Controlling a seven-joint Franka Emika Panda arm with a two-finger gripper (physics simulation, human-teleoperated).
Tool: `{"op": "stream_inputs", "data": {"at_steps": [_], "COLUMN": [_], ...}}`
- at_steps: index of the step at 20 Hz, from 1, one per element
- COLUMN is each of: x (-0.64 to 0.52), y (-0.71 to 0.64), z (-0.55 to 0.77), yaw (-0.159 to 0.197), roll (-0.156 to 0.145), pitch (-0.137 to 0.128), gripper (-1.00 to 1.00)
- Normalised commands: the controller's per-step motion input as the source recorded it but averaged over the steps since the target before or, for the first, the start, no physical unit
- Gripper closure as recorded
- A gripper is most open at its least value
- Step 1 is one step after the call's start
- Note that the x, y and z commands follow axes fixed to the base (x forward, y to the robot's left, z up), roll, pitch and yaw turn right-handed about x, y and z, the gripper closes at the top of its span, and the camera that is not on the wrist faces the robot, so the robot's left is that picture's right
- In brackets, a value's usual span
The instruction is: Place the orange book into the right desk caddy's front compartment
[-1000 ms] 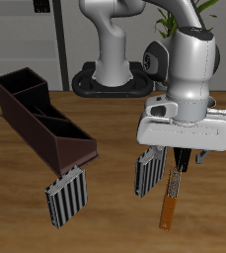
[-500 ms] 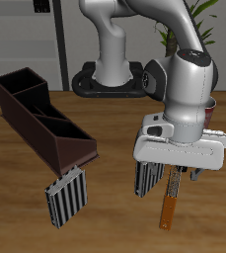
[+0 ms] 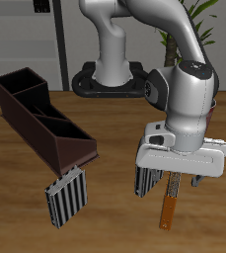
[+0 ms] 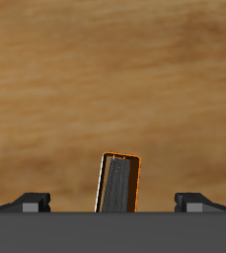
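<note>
The orange book point(image 3: 170, 204) lies flat on the wooden table near the front edge, with a darker band at its rear end. My gripper point(image 3: 181, 179) hangs just above the book's rear end. The jaws are open and empty. In the wrist view the book's end point(image 4: 119, 184) shows between my two fingertips point(image 4: 31, 202), which stand wide apart on either side of it. The right desk caddy point(image 3: 41, 115), a long dark maroon open box with inner dividers, stands on the table well away from the book, running diagonally towards the back.
One grey-and-black striped slab point(image 3: 67, 195) leans at the caddy's near end. Another striped slab point(image 3: 147, 178) stands right beside the book and my gripper. The robot base point(image 3: 110, 74) stands at the back, with a plant behind it.
My gripper has come down towards the orange book and now sits lower over its rear end. The book, caddy and slabs have not moved.
</note>
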Motion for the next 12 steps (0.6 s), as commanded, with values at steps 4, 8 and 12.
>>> {"op": "stream_inputs", "data": {"at_steps": [4, 8, 12], "x": [0.03, 0.03, -0.02], "y": [-0.02, -0.08, 0.02], "z": [-0.18, -0.25, -0.13], "yaw": [-0.011, -0.010, -0.015], "roll": [-0.011, -0.014, 0.023], "pitch": [0.026, 0.041, 0.028], "gripper": [-1.00, -1.00, -1.00]}}
